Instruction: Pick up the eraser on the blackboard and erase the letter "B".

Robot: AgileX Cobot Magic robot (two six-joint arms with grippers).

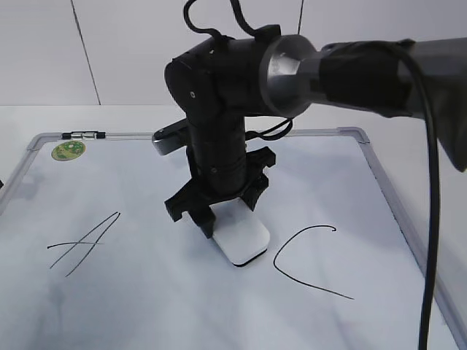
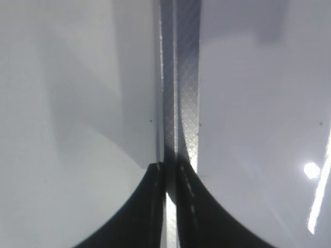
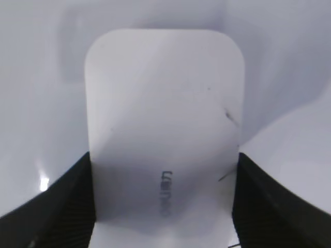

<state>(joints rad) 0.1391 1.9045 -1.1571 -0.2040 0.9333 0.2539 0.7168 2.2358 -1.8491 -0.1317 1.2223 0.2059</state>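
So my right gripper [image 1: 219, 222] is clamped on the eraser [image 1: 244, 237], one finger on each long side, and the block sits flat on the blackboard [image 1: 146, 306] directly under me. From my wrist cam the eraser [image 3: 163, 119] fills most of the frame, grey lettering on top, my black fingers [image 3: 274, 201] squeezing it at the near end. Progress-wise: pickup is clearly done, and I'd guess the wiping has only just begun, though I can't spot the letter "B" anywhere. The slanted A [image 1: 84, 244] is off to one side of me and the C [image 1: 310, 262] to the other, both untouched. Catch is, my own arm and the eraser cover the patch between them, so its strokes could be hiding under there. My left gripper [image 2: 170, 173] is pressed together with nothing in it, over a grey strip I can't really identify.
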